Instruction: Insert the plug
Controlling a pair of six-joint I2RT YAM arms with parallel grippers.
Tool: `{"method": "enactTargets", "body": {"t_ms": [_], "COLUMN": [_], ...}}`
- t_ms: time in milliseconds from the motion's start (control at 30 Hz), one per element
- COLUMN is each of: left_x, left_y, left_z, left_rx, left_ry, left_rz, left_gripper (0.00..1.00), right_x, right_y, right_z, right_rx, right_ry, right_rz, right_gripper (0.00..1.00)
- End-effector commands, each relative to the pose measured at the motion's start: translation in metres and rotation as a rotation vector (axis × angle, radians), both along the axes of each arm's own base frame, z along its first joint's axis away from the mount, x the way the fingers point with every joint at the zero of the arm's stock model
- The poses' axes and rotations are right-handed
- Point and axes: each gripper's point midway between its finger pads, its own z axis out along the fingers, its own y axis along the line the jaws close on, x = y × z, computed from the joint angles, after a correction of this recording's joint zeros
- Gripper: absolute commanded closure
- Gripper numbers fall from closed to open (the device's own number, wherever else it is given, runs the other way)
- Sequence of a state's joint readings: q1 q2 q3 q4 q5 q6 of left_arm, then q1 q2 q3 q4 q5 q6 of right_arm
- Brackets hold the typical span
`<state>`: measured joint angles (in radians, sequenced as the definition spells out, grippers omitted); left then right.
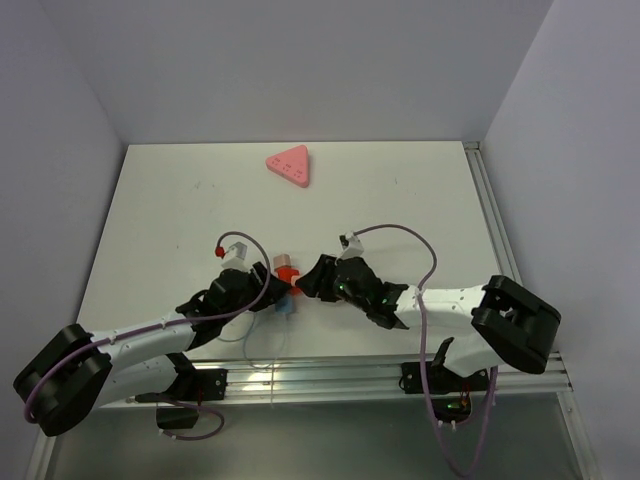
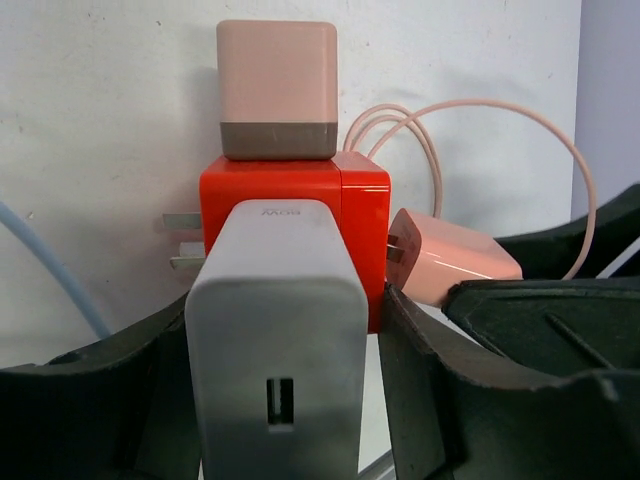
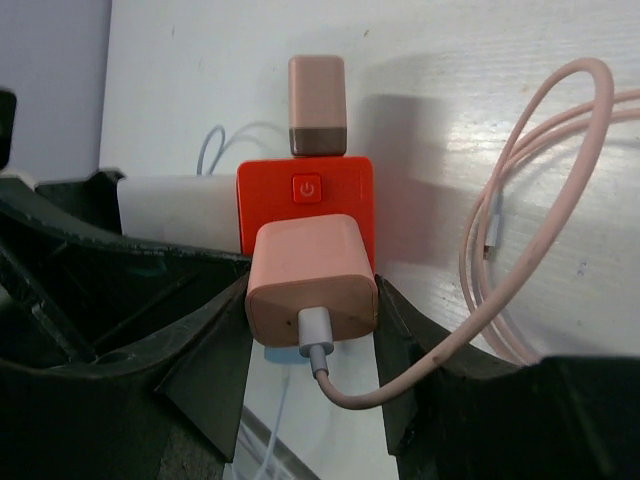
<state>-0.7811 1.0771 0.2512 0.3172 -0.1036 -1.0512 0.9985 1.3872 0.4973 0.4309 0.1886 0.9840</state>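
Note:
An orange power cube lies between both arms. My right gripper is shut on a pink plug with a pink cable in its back. In the left wrist view this pink plug sits tilted at the cube's right face, its prongs still showing. My left gripper is closed round a grey charger plugged into the cube's near face. Its right finger touches the cube's corner. Another pink adapter sits in the cube's far face.
A pink triangular block lies at the back of the white table. A pale blue cable runs off to the left of the cube. A metal rail borders the near edge, and walls close in three sides.

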Motion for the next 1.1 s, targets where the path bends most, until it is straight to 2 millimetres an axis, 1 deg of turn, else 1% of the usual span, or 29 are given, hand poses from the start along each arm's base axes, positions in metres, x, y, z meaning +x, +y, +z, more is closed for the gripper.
{"method": "enactTargets", "body": {"t_ms": [0, 33, 133, 167, 200, 233, 267, 300, 333, 400, 467, 500, 533, 600, 700, 833, 933, 1000, 1033, 1067], "left_x": [-0.046, -0.046, -0.051, -0.051, -0.052, -0.052, -0.053, -0.053, -0.053, -0.053, -0.053, -0.053, -0.053, -0.053, -0.054, -0.055, -0.054, -0.053, -0.052, -0.051], "left_y": [-0.023, -0.023, -0.025, -0.025, -0.024, -0.024, -0.024, -0.023, -0.023, -0.022, -0.021, -0.020, -0.021, -0.020, -0.021, -0.023, -0.023, -0.024, -0.025, -0.027], "left_z": [-0.012, -0.013, -0.016, -0.017, -0.019, -0.017, -0.018, -0.017, -0.018, -0.019, -0.019, -0.019, -0.018, -0.020, -0.021, -0.023, -0.023, -0.024, -0.024, -0.022], "left_rx": [0.013, 0.012, 0.009, 0.010, 0.013, 0.007, 0.008, 0.007, 0.013, 0.025, 0.033, 0.036, 0.036, 0.033, 0.027, 0.018, 0.016, 0.023, 0.022, 0.015], "left_ry": [0.063, 0.057, 0.056, 0.060, 0.064, 0.059, 0.060, 0.057, 0.055, 0.056, 0.054, 0.052, 0.047, 0.045, 0.052, 0.063, 0.067, 0.070, 0.069, 0.066], "left_rz": [-0.276, -0.283, -0.314, -0.317, -0.317, -0.320, -0.320, -0.318, -0.322, -0.321, -0.324, -0.325, -0.326, -0.324, -0.329, -0.330, -0.324, -0.326, -0.326, -0.330], "left_gripper": [0.99, 1.00, 1.00, 1.00, 1.00, 1.00, 1.00, 1.00, 1.00, 1.00, 1.00, 1.00, 1.00, 1.00, 1.00, 1.00, 1.00, 1.00, 1.00, 1.00], "right_x": [-0.045, -0.039, -0.037, -0.033, -0.029, -0.032, -0.026, -0.022, -0.020, -0.009, -0.007, 0.001, -0.001, 0.000, 0.000, 0.007, 0.014, 0.009, 0.015, 0.003], "right_y": [0.010, 0.009, 0.010, 0.007, 0.009, 0.007, 0.002, 0.002, -0.003, -0.012, -0.018, -0.020, -0.023, -0.022, -0.015, -0.010, -0.008, -0.004, 0.001, 0.004], "right_z": [-0.025, -0.024, -0.024, -0.025, -0.020, -0.021, -0.021, -0.016, -0.017, -0.010, -0.009, -0.004, -0.008, -0.006, -0.008, -0.009, -0.011, -0.018, -0.018, -0.026], "right_rx": [-0.081, -0.087, -0.141, -0.162, -0.159, -0.160, -0.169, -0.168, -0.187, -0.170, -0.176, -0.175, -0.194, -0.191, -0.177, -0.198, -0.220, -0.249, -0.241, -0.238], "right_ry": [0.078, 0.087, 0.104, 0.102, 0.099, 0.121, 0.115, 0.103, 0.111, 0.097, 0.104, 0.091, 0.104, 0.111, 0.129, 0.144, 0.138, 0.135, 0.122, 0.141], "right_rz": [0.376, 0.385, 0.457, 0.467, 0.473, 0.499, 0.507, 0.513, 0.514, 0.503, 0.531, 0.525, 0.539, 0.549, 0.578, 0.592, 0.557, 0.540, 0.493, 0.503], "right_gripper": [1.00, 1.00, 1.00, 1.00, 1.00, 1.00, 1.00, 1.00, 1.00, 1.00, 1.00, 1.00, 1.00, 1.00, 1.00, 1.00, 1.00, 1.00, 1.00, 1.00]}}
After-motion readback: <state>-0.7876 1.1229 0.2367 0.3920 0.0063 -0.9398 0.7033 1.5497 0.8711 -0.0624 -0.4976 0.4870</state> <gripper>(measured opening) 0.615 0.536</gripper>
